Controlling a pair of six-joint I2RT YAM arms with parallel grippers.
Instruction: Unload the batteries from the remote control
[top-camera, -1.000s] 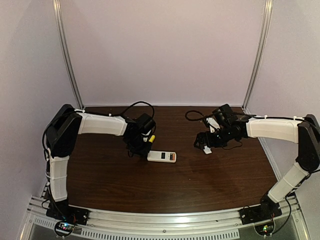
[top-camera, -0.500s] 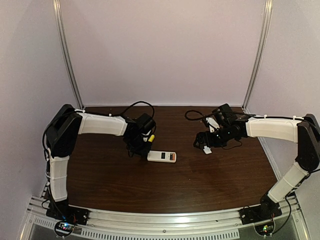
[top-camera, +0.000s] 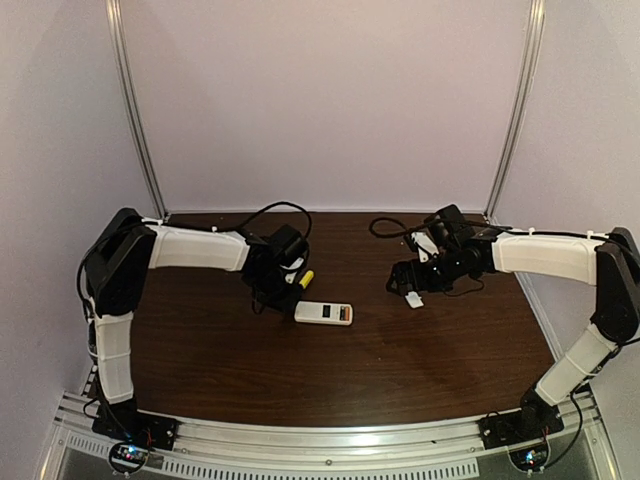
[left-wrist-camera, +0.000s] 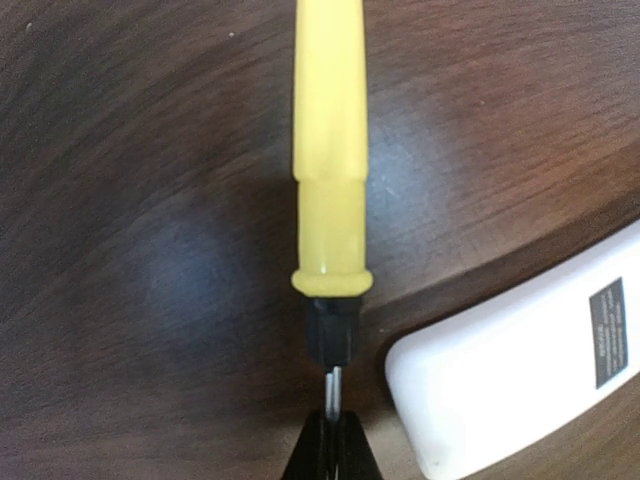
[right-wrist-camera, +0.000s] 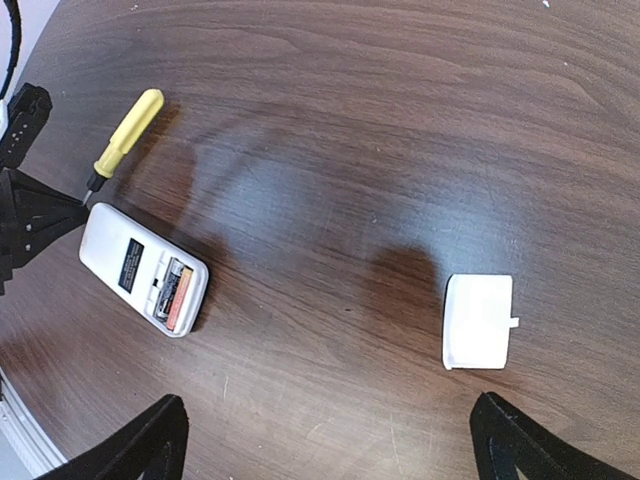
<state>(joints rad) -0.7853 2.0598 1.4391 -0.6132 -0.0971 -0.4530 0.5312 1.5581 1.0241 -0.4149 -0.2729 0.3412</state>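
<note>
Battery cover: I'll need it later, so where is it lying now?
Top view: the battery cover lies right of the remote control, just beneath the right gripper.

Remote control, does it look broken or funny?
Not broken, just opened: the remote control lies back up, its cover off and lying apart on the table, batteries showing in the open slot.

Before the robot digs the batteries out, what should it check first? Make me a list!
1. Cover off the remote control: ok, it lies apart on the table.
2. Batteries showing in the open slot: ok.
3. Left tool shut on the screwdriver shaft: ok.
4. Screwdriver tip free to poke: cannot tell, it is hidden in the grip.
5. Right tool open and empty: ok.
</note>
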